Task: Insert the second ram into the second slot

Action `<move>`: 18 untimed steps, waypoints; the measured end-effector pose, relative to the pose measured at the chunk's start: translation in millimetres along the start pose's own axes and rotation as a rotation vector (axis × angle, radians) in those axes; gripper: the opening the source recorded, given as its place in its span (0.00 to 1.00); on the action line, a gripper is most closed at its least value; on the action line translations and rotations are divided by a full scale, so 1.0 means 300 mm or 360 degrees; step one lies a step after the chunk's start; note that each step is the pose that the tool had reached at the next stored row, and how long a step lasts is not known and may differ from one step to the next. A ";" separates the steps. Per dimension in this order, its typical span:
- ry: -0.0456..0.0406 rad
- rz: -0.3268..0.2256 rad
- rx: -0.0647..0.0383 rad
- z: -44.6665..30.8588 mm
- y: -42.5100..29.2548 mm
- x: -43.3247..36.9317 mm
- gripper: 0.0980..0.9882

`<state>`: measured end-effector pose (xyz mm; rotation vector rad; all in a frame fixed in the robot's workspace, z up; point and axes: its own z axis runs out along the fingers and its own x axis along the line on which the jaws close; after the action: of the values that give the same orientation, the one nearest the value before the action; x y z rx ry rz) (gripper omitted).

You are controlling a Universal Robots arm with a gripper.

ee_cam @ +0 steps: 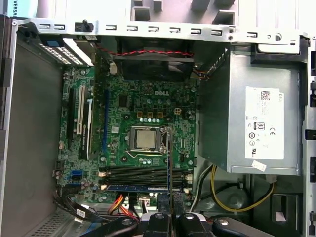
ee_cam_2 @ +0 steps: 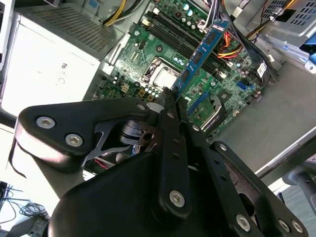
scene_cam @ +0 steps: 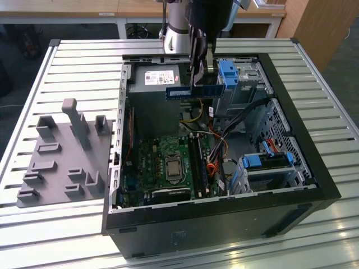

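pincer clamped on second ram | ram on edge, long axis 9-to-3 in exterior view, crosswise to motherboard slots | high over open case, slots toward 6 | blue latch just beside its 3 end, open air toward 9

slatted table bears computer case, grey fixture.
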<state>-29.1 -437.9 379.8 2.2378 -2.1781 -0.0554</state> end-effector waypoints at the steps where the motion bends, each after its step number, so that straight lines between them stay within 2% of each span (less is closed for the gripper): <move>1: 0.0000 0.0000 0.0000 0.000 0.000 0.001 0.04; 18: 0.0002 0.0000 0.0000 0.000 0.000 0.022 0.04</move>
<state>-29.0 -444.5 379.8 2.2373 -2.1774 -0.0539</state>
